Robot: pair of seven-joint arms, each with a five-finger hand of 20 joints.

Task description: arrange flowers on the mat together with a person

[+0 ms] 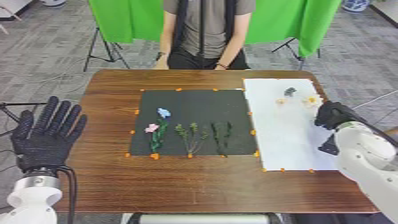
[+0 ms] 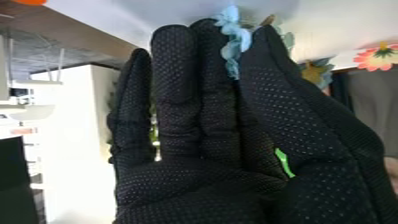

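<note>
Okay, left hand was up beside the table's left side, spread wide, fingers straight. Right hand was by the far-right part of the white mat, just beside a white flower with a yellow centre. A small pale orange flower was near that one, toward the middle, and a dark grey piece was just beyond them, all on the white mat.

Right wrist view: right hand had straight fingers, thumb close alongside, narrow gap. Light blue petals showed at that gap, pinched between the thumb tip and the fingers. A yellow-centred bloom was near the thumb, and a coral-pink flower was farther off.

Black mat was left of the white mat, both on the brown table. On its left part: blue flower, with a pink flower near it, green stem running toward the near edge. Leafy green sprigs were in the middle, dark green stems right of those. Orange pieces were dotted along the mats' edges.
</note>
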